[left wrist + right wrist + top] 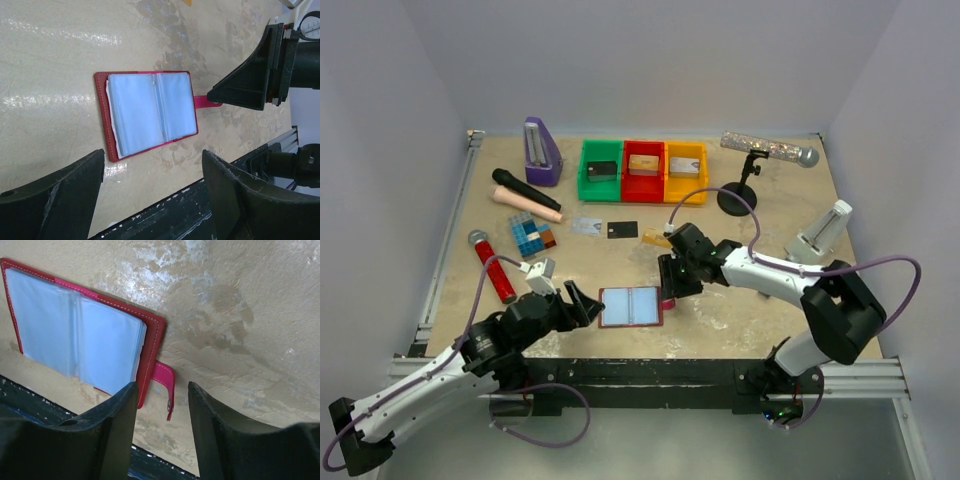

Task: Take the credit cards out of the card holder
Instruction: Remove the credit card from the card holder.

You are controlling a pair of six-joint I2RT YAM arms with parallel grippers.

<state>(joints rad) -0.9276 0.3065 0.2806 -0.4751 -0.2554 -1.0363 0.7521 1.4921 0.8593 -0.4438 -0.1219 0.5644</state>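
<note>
1. One card holder (pixel 631 306) is lying open and flat near the front edge of the counter (pixel 750 315). Its two pale blue-grey sleeve pages are facing up, and its one small red tab (pixel 164 380) is sticking out on the right side.
2. Whether any card is sitting inside the sleeves cannot be told.
3. Three credit cards (pixel 622 229) are lying in a row on the counter behind the holder, well apart from it: one silvery-grey card (pixel 586 226), one black card (pixel 622 229) and one gold-tan card (pixel 655 238), the last just beside the right arm.
4. The left hand (pixel 590 305) is hovering just left of the holder, its two fingers spread wide with nothing between them.
5. The right hand (pixel 162 390) is sitting at the holder's right edge. Its two fingers are standing apart with the tab in line with the gap, and they are not pinching it.
6. Three trays are standing side by side at the back: one green tray (pixel 586 182), one red tray (pixel 643 182) and one yellow tray (pixel 685 186). Each is carrying credit cards.
7. One purple metronome (pixel 541 152) and one tiled block (pixel 532 236) are standing on the left.
</note>
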